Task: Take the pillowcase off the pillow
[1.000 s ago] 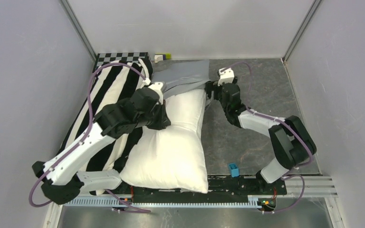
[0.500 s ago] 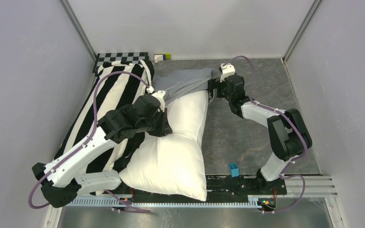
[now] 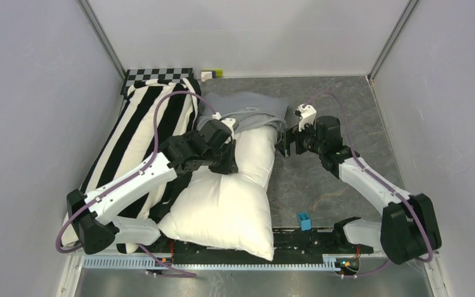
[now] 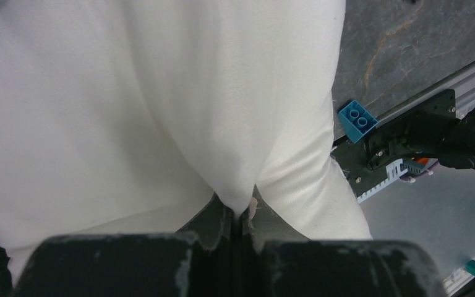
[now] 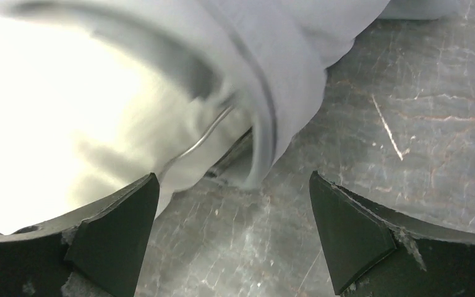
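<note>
The plain white pillow [image 3: 226,198] lies in the middle of the table, its near end at the front edge. The light blue-grey pillowcase [image 3: 247,111] is bunched over only its far end. My left gripper [image 3: 227,162] is shut on a pinch of the white pillow fabric [image 4: 235,154] near its middle. My right gripper [image 3: 284,143] is open beside the pillow's right edge, just below the pillowcase hem [image 5: 272,105], holding nothing. The pillow's far end is hidden under the case.
A long black-and-white striped pillow [image 3: 139,139] lies along the left side under my left arm. A small blue block [image 3: 303,220] sits near the front rail. A checkerboard [image 3: 161,75] lies at the back left. Dark stone table [image 3: 334,105] shows at right.
My right gripper has drawn back from the pillowcase toward the near right. The case has slumped over the pillow's far end. My left arm has shifted right with the pillow.
</note>
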### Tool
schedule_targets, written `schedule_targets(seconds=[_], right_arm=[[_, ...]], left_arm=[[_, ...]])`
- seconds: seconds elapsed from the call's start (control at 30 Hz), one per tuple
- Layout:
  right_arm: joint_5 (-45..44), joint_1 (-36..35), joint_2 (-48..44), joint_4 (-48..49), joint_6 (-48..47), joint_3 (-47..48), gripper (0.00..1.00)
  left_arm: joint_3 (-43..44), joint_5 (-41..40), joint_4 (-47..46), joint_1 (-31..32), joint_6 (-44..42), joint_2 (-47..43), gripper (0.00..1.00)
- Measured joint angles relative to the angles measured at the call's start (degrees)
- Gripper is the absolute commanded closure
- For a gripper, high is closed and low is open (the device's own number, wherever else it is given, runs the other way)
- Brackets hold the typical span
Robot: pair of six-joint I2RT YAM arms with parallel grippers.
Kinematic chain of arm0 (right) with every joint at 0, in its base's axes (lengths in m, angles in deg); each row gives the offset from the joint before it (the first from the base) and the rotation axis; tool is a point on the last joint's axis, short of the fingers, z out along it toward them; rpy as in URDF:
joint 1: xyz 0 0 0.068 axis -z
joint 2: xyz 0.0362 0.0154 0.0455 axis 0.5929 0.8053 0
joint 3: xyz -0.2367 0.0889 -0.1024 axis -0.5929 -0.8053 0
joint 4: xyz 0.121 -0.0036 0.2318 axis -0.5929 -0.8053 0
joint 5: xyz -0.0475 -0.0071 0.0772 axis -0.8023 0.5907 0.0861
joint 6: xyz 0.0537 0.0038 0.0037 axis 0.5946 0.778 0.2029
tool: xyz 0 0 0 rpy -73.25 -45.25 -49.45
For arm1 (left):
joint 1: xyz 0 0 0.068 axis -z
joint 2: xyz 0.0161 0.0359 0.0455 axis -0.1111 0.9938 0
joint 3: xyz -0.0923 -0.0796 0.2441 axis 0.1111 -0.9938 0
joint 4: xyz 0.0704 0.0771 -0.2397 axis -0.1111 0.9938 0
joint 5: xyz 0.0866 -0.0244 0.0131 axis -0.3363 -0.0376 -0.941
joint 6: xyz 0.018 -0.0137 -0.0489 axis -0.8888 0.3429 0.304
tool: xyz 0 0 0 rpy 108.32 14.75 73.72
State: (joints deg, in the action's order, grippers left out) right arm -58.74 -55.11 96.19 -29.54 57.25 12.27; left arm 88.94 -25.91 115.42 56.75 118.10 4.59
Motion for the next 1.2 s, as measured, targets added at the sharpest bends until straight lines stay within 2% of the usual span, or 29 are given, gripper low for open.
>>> schedule_targets(seconds=[0.2,0.33,0.37,0.5,0.63,0.8,1.03,1.2], right_arm=[[0.15,-0.15,-12.24,-2.78,1.51,-6.84,0.02],[-0.55,-0.17,-19.10,-4.87,3.56,-7.43,0.02],[-1.25,-0.20,-20.79,-5.44,4.22,-7.41,0.02],[-5.27,-0.26,-24.85,-8.70,6.14,-6.88,0.02],[-8.15,-0.26,-28.24,-11.69,6.97,-5.97,0.02],[-6.80,-0.26,-29.77,-14.23,6.84,-3.80,0.02],[1.75,-1.20,-27.78,-15.02,8.87,-3.54,0.02],[1.51,-8.17,-24.33,-14.58,10.45,-1.18,0.02]], left_arm=[[-0.11,1.97,-3.65,-0.28,0.31,2.34,0.98],[-1.07,4.96,-9.14,0.13,1.86,5.22,0.97],[-1.07,5.40,-10.93,0.66,2.54,6.25,0.94],[0.13,6.97,-18.21,3.89,5.20,11.41,0.52],[6.36,10.38,-19.89,5.46,5.40,16.90,0.31],[11.45,1.49,-16.92,6.23,1.14,15.32,0.04],[12.07,-13.75,-9.27,3.65,-5.29,7.58,0.04],[9.31,-21.33,-8.94,-2.08,-8.39,4.72,0.04]])
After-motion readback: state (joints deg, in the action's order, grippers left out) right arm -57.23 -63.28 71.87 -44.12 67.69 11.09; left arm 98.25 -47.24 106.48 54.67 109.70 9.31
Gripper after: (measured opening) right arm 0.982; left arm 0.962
